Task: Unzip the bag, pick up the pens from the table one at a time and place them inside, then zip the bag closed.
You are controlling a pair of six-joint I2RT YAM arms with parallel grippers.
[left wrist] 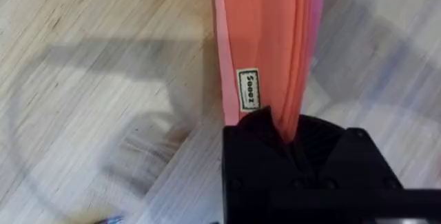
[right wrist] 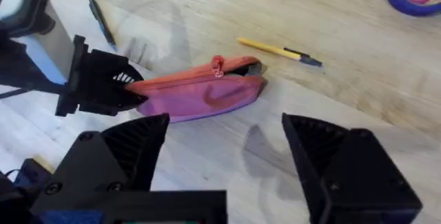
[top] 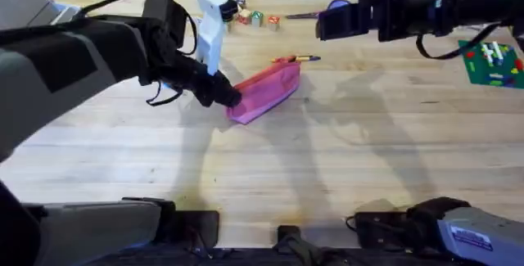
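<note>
Overhead view shows us the pink bag (top: 267, 91) lying on the tabletop (top: 327, 160), near its middle. Our left gripper (top: 228, 98) has its fingers clenched on the near end of the bag. In the right wrist view our right gripper (right wrist: 224, 155) hangs off to the side of the bag with fingers spread and empty. We see 2 pens: the yellow pen (right wrist: 279, 51) just beside the bag, the dark pen (right wrist: 101, 21) farther away.

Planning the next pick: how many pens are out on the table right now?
2. The yellow pen lies just beyond the far end of the pink bag. The dark pen lies apart, past the left gripper holding the bag's near end.
</note>
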